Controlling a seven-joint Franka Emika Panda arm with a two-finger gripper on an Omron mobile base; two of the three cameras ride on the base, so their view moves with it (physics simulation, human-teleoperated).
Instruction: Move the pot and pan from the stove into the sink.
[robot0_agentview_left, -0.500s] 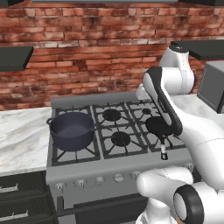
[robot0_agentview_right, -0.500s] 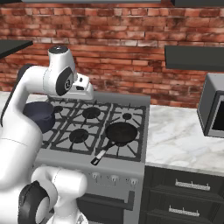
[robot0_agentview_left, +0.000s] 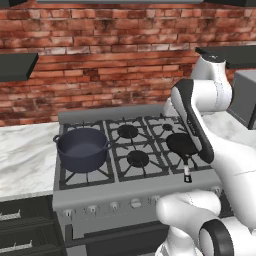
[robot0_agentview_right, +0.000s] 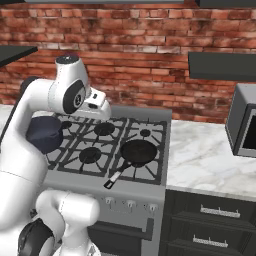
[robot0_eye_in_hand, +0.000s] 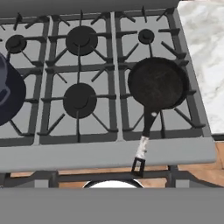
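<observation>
The white arm is raised over the stove (robot0_agentview_left: 135, 192), bent at the elbow, with its hand held high above the middle burners and looking down on the cooktop. The gripper (robot0_agentview_right: 102, 112) is at the end of the hand in the right base view, above the back middle burner; its jaws stand wide apart and hold nothing.

Against the picture from half a second ago, the arm has clearly shifted, its upper part moving right and a little down in the left base view, and the pot and pan lie where they did.

The pot (robot0_agentview_left: 81, 148) is deep, round and dark blue-grey, with a small loop handle on each side. It stands upright on the front left burner of the stove, near the stove's left edge, its inside bare. The pan (robot0_eye_in_hand: 158, 84) is shallow, round and black, and sits on the front right burner. Its thin handle runs toward the stove's front edge, and the silvery tip reaches over the steel front strip. Pot and pan are well apart.
</observation>
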